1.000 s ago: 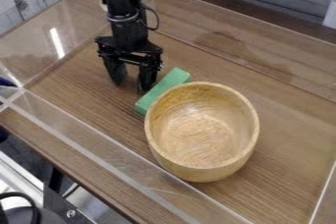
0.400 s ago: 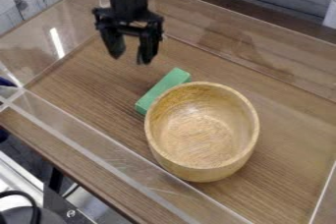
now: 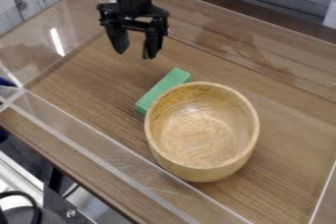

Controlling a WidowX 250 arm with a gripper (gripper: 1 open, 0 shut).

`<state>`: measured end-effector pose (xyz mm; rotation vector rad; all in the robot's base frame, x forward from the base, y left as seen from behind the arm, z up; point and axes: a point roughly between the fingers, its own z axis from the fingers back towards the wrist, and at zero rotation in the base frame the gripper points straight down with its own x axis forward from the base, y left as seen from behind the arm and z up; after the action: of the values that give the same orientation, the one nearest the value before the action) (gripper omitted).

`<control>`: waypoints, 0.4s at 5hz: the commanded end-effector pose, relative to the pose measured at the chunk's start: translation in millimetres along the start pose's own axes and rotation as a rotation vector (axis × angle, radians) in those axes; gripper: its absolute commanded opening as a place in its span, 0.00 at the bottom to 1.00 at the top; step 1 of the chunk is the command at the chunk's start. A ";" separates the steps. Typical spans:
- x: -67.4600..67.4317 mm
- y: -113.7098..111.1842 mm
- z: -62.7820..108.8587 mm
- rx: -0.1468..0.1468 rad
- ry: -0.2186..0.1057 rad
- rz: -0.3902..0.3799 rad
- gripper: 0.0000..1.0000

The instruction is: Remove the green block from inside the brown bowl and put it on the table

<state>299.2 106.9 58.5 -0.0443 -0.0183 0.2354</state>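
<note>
Camera view: gripper (image 3: 136, 43) points straight down, fingers (image 3: 117, 39) spread apart, nothing between them. It hangs above the table (image 3: 250, 56), up-left of the bowl (image 3: 201, 130) and well apart from it. Block (image 3: 161, 91) lies flat on the table, outside the bowl, just beside its upper-left rim; near end looks touching or almost touching the rim, can't tell which. Block sits between gripper and bowl, clear of the fingers. Bowl upright. Clear acrylic walls (image 3: 79, 135) edge the table.
</note>
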 end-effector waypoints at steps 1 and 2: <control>21.0 0.0 8.6 0.023 -0.063 0.017 1.00; 23.2 -8.1 12.3 0.028 -0.078 0.009 1.00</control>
<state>310.2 100.4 47.4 -0.0277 -0.0075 0.2511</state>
